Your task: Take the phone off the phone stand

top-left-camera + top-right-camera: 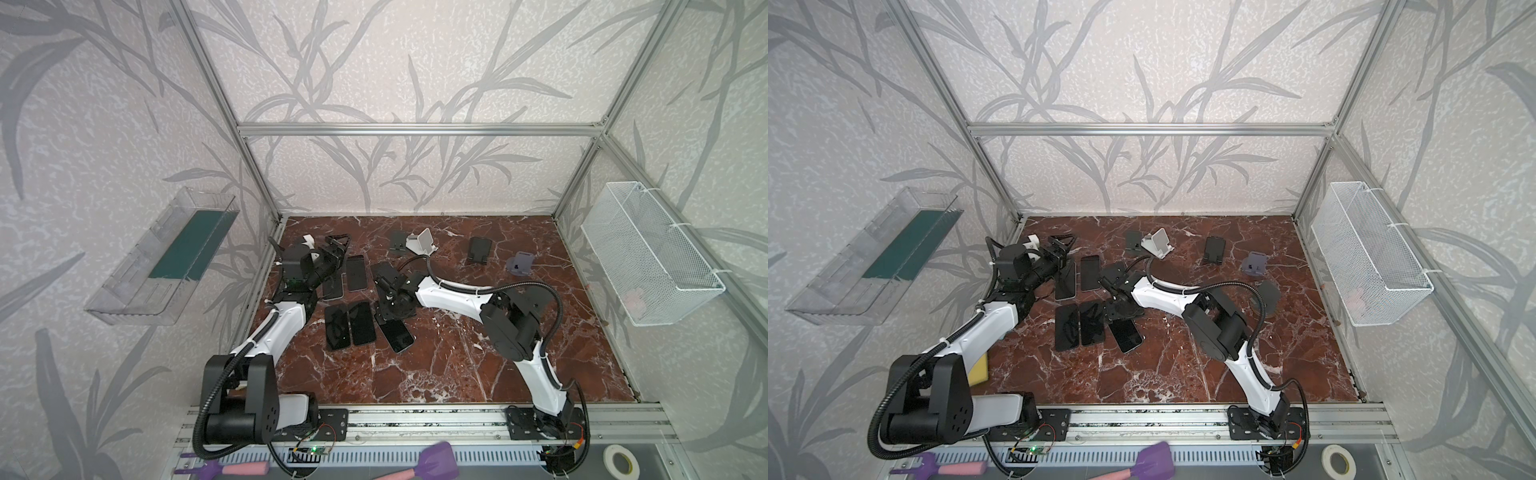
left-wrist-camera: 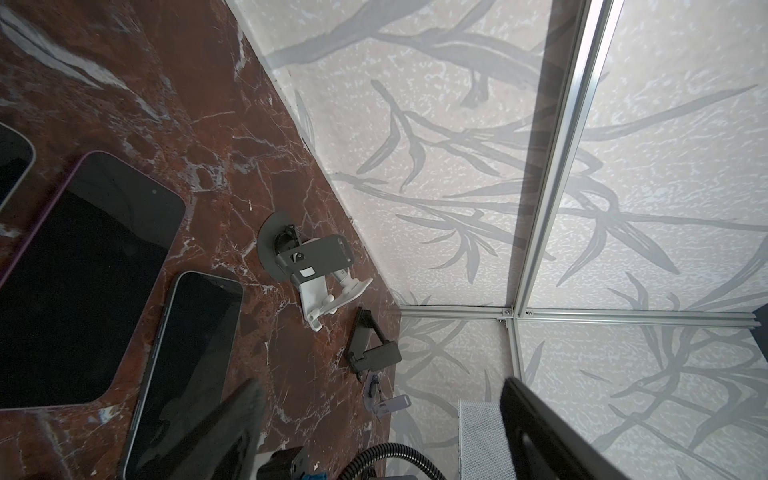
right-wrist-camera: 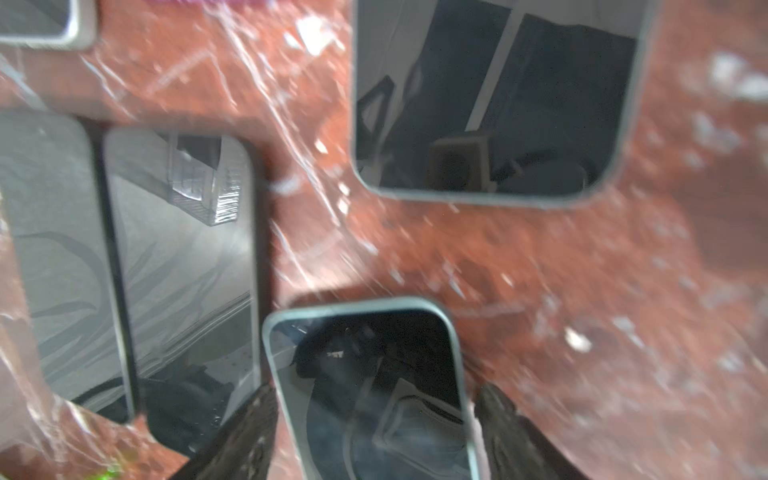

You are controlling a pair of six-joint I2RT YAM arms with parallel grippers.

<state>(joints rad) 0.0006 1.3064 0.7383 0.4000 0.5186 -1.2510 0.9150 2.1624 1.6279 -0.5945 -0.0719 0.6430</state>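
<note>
While the right gripper (image 3: 376,390) hangs low over the marble surface (image 1: 457,365), its jaws stand apart on either side of 1 end of the phone (image 1: 399,337). The phone lies flat, screen up, well apart from the white phone stand (image 1: 424,243) near the back wall. In the right wrist view, a sliver of surface shows between 1 finger and the phone's edge. The left gripper (image 1: 337,246) hovers at the back left, jaws wide apart with nothing between them.
</note>
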